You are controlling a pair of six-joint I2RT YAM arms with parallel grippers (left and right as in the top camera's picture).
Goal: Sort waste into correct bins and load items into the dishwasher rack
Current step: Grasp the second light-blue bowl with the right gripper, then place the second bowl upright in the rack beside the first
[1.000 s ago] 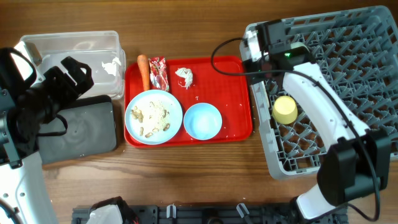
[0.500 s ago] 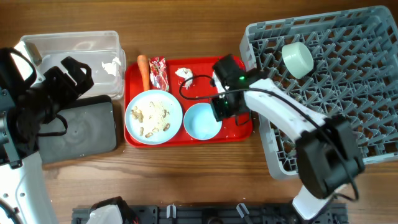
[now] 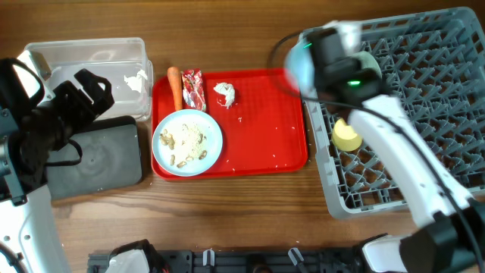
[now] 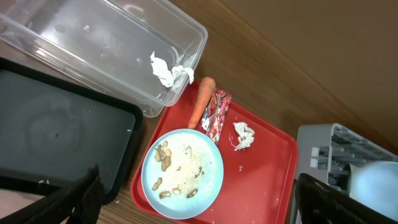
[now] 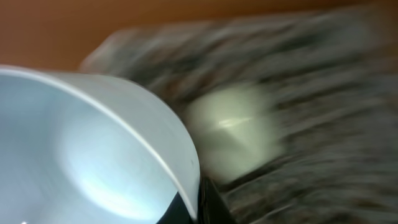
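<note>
Blue bowl (image 3: pixel 298 68): round, pale blue, with a smooth glossy inside and a thin rim. No contents show in the right wrist view. It is held off the table over the gap between the far right corner of the red tray (image 3: pixel 273 148) and the far left corner of the rack (image 3: pixel 424 83). It is motion-blurred in the overhead view.

Right fingers (image 5: pixel 210 210): closed on the bowl's rim, one dark finger on each side of its wall.

Left fingers (image 4: pixel 68 202): spread wide with nothing between them, hanging above the black tray (image 3: pixel 98 163) at the left of the table.

Rack: a grey grid of pegs at the right. The yellow cup (image 3: pixel 348 135) sits in its left part. Behind the bowl, the right wrist view shows a pale green shape (image 5: pixel 233 127) that is too blurred to name.

Red tray, centre:
- Plate (image 3: pixel 187 142): pale blue, at the near left, carrying pale crumbly scraps (image 4: pixel 186 163) and several tan pieces.
- Carrot (image 3: pixel 175 87): lies along the far left edge.
- Wrapper (image 3: pixel 194 89): red printed, just right of the carrot.
- Tissue (image 3: pixel 224 93): crumpled white, right of the wrapper and apart from it.
- A few white specks lie on the bare red surface.

Clear tub (image 3: pixel 83 57): at the far left, holding a white crumpled scrap (image 4: pixel 168 70) against its right wall.
</note>
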